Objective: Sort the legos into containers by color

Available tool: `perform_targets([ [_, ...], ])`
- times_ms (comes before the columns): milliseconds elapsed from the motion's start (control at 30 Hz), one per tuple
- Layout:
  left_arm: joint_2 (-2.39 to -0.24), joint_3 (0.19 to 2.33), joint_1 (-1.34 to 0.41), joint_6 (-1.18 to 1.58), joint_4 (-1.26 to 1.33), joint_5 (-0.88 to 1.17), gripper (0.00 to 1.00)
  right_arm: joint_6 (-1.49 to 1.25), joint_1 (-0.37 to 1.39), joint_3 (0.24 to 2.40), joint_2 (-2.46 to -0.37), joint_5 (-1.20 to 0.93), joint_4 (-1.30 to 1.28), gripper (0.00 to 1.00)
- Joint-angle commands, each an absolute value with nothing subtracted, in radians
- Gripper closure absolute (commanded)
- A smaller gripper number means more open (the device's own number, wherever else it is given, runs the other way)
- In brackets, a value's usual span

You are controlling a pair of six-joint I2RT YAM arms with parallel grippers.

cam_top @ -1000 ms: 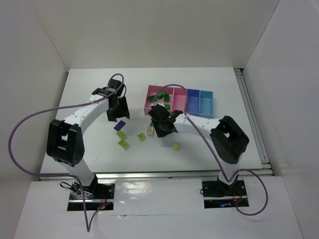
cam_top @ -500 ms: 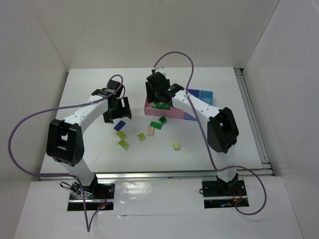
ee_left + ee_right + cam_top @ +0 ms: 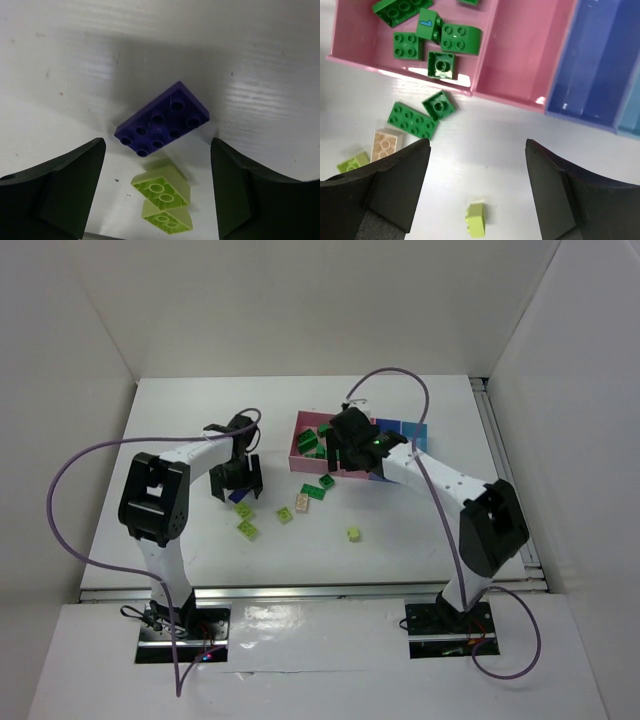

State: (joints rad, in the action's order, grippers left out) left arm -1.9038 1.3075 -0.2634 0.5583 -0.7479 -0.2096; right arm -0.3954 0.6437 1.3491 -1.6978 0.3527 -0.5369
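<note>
The left end effector hangs wide open right over the purple lego. The purple lego lies flat on the white counter between the two fingers, and neither finger touches it. Two yellow-green legos sit just beside it.

The right end effector is wide open too and holds nothing. It is over the counter, near the front wall of the big pink bin. Some dark green legos lie in that bin. The narrow pink bin and the blue bin are joined on beside it. Just outside the big pink bin lie a flat green lego, a small green lego and a beige lego.
</note>
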Motion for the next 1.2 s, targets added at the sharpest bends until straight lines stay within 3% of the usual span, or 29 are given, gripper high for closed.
perform_targets([
  [0, -1.951, 1.342, -0.250, 0.531, -0.756, -0.271, 0.10, -0.440, 0.649, 1.278, -1.591, 0.365, -0.549, 0.16],
  [133, -1.993, 1.342, -0.210, 0.541, -0.756, -0.272, 0.16, -0.449, 0.640, 1.243, -1.568, 0.376, -0.571, 0.16],
  [433, -1.997, 1.350, -0.123, 0.523, -0.704, -0.137, 0.60, -0.459, 0.640, 1.265, -1.559, 0.405, -0.580, 0.16],
  [533, -1.973, 1.341, -0.123, 0.514, -0.704, -0.112, 0.67, -0.459, 0.630, 1.266, -1.559, 0.416, -0.589, 0.16],
  [667, -1.954, 1.364, -0.123, 0.514, -0.715, -0.103, 0.69, -0.449, 0.630, 1.266, -1.568, 0.425, -0.589, 0.16],
  [800, -1.892, 1.417, -0.139, 0.514, -0.735, -0.060, 0.81, -0.471, 0.630, 1.275, -1.554, 0.474, -0.600, 0.16],
  [1000, -1.807, 1.613, -0.302, 0.492, -0.772, 0.004, 0.81, -0.569, 0.603, 1.155, -1.433, 0.569, -0.572, 0.16],
  [1167, -1.915, 1.827, -0.435, 0.543, -0.772, 0.117, 0.81, -0.669, 0.583, 1.063, -1.296, 0.615, -0.601, 0.16],
])
